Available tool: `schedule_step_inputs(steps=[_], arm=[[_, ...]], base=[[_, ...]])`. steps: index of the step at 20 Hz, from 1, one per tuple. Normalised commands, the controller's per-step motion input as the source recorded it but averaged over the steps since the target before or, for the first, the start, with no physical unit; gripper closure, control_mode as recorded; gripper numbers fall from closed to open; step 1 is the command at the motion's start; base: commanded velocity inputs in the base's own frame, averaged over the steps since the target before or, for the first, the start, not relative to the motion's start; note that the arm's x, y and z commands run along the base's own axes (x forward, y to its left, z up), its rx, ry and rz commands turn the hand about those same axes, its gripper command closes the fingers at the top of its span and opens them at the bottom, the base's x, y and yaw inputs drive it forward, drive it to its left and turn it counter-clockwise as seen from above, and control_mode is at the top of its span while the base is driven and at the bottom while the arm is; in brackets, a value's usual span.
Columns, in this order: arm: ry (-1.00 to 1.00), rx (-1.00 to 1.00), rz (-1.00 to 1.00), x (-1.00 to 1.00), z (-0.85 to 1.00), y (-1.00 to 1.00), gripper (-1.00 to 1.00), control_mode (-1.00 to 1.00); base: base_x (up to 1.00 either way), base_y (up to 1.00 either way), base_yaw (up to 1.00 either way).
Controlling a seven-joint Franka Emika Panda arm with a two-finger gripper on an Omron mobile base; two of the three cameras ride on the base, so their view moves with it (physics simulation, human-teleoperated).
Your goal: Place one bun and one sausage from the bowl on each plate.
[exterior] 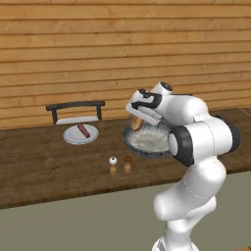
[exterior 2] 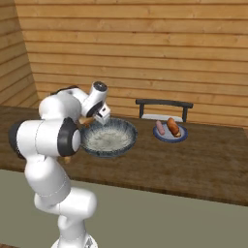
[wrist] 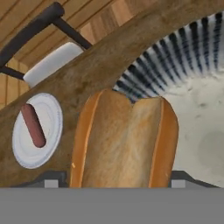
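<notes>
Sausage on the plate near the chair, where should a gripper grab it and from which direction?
Take the sausage at its middle, jaws closing across its narrow width, coming straight down from above. It lies flat on the plate, both long sides free, its rounded ends offering little. The gripper would first have to set down the bun it holds.
</notes>
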Motion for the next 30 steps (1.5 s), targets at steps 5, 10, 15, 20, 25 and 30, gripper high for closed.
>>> schedule_step_inputs(steps=[5,10,15,20,25,30], arm=[[0.00,0.00,0.11,0.07,0.25,0.72,1.00,-1.00],[0.01,0.00,0.12,0.32,0.00,0.73,1.00,-1.00],[0.06,0.00,0.08,0.62,-0.05,0.57,1.00,-1.00],[0.08,0.00,0.07,0.62,-0.19,0.40,1.00,-1.00],[0.06,-0.01,0.08,0.58,-0.43,0.49,1.00,-1.00],[0.04,-0.01,0.08,0.48,-0.53,0.40,1.00,-1.00]], base=[[0.00,0.00,0.00],[0.00,0.00,0.00],[0.00,0.00,0.00],[0.00,0.00,0.00],[0.00,0.00,0.00],[0.00,0.00,0.00]])
